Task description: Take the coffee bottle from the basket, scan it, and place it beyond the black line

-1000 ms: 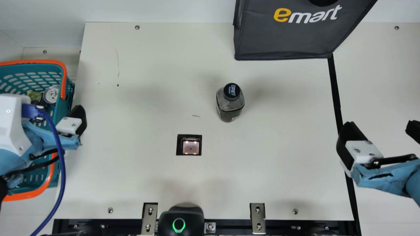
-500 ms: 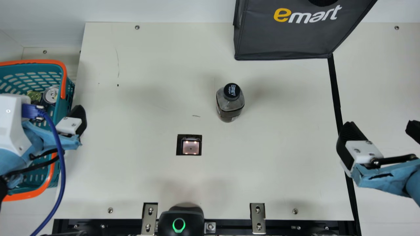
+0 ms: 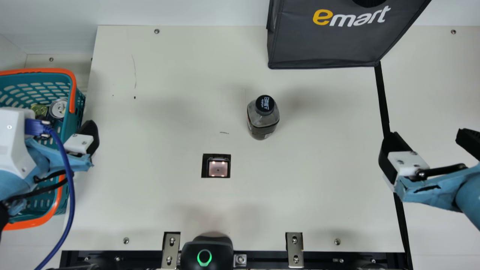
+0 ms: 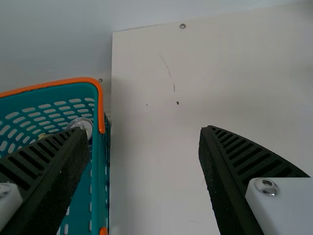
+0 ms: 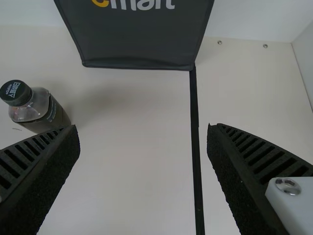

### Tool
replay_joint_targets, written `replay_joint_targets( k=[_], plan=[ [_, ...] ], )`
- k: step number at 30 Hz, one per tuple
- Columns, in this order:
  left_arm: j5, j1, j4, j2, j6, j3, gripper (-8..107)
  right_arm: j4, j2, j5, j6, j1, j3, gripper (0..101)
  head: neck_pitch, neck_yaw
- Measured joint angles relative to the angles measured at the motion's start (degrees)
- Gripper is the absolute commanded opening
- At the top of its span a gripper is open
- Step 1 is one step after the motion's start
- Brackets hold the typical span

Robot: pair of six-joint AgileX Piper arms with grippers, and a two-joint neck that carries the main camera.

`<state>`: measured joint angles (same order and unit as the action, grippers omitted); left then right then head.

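Note:
The coffee bottle (image 3: 263, 118) stands upright on the table, up and to the right of the scanner window (image 3: 218, 168). My left gripper (image 3: 88, 129) is over the teal basket (image 3: 73, 93) at the left; in the left wrist view my left gripper (image 4: 144, 129) is open and empty. At the right, my right gripper (image 3: 427, 137) hovers by the black line (image 3: 382, 101), fingers spread with nothing between them. In the right wrist view my right gripper (image 5: 144, 127) is open, and the bottle (image 5: 36, 107) appears past one finger.
A dark bag (image 3: 326, 45) stands at the back right, beside the black line's far end. Cans (image 3: 58, 108) lie in the basket. A black device with a green ring (image 3: 204, 258) sits at the near edge between metal brackets (image 3: 294, 249).
My right gripper has moved slightly left and toward the back, still open. The left arm and the bottle have stayed where they were.

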<state>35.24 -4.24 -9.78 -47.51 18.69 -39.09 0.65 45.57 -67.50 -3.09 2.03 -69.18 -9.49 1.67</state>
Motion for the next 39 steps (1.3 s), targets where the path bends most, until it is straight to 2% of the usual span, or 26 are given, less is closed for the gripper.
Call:
replay_joint_targets(
  k=[22, 39],
  plan=[
    [0.0, 0.0, 0.0, 0.0, 0.0, 0.0, 90, 4.8, 7.1, 5.4, 4.6, 8.3, 0.1, 91, 0.0, 0.1],
    [0.0, 0.0, 0.0, 0.0, 0.0, 0.0, 90, 6.0, 13.0, 10.7, 6.1, 15.3, 0.8, 91, 0.0, 0.0]
  ],
)
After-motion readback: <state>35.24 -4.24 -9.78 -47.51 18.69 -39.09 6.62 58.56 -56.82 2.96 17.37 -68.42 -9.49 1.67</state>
